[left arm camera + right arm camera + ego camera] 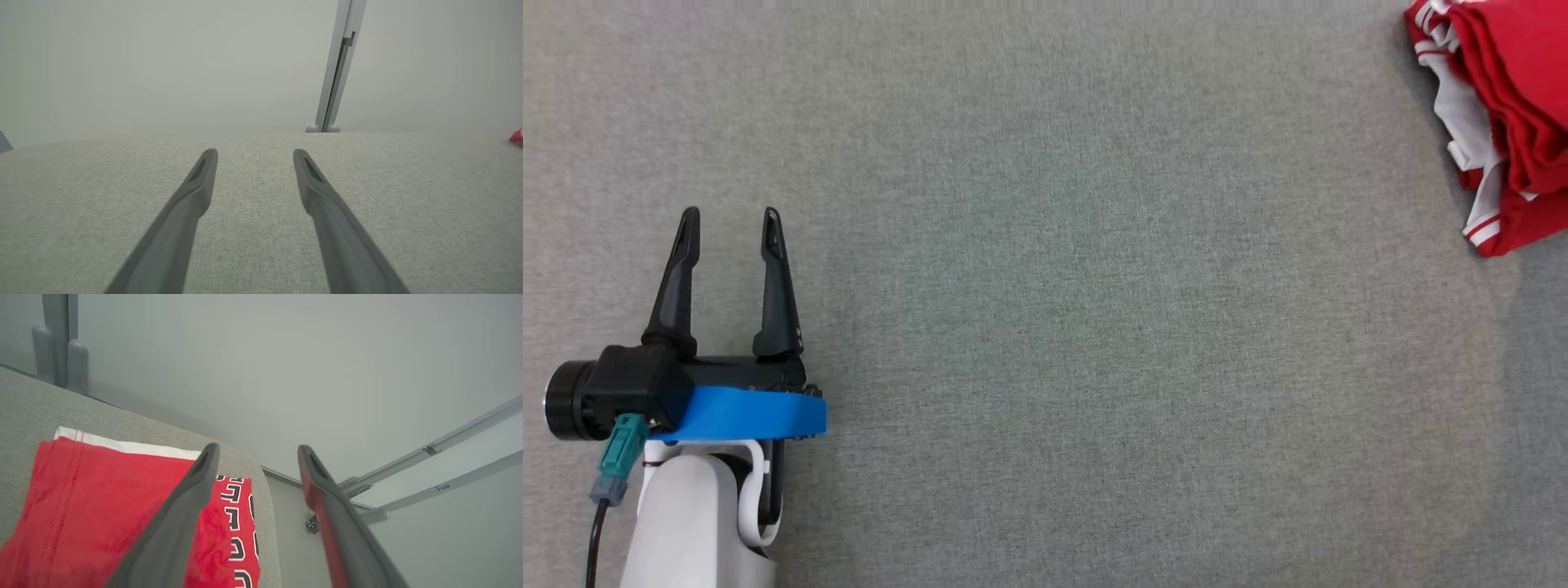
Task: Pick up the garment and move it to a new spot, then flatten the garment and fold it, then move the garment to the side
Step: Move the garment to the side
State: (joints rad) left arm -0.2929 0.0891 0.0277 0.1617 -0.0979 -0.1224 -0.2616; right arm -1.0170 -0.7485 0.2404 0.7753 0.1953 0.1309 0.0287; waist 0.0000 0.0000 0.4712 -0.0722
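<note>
The garment (pixel 1511 122) lies at the far right of the grey cloth-covered table (pixel 1094 327), in the upper right corner of the head view, and the frame edge cuts part of it off. It is red with white trim and it is folded into a bundle. The visible part is longer than wide, and its long axis runs roughly away from the robot, a little tilted. The stacked layer edges and the white parts face the middle of the table.

In the right wrist view the garment (pixel 90 498) reaches close to the table's edge, with a white band at its far end and black-and-white lettering along the side near that edge.

The right gripper (pixel 258 448) hangs above it with the jaws apart – nothing is between them.

The left gripper (pixel 730 214) is at the lower left over bare table, well apart from the garment – its jaws are also spread wide and empty.
</note>
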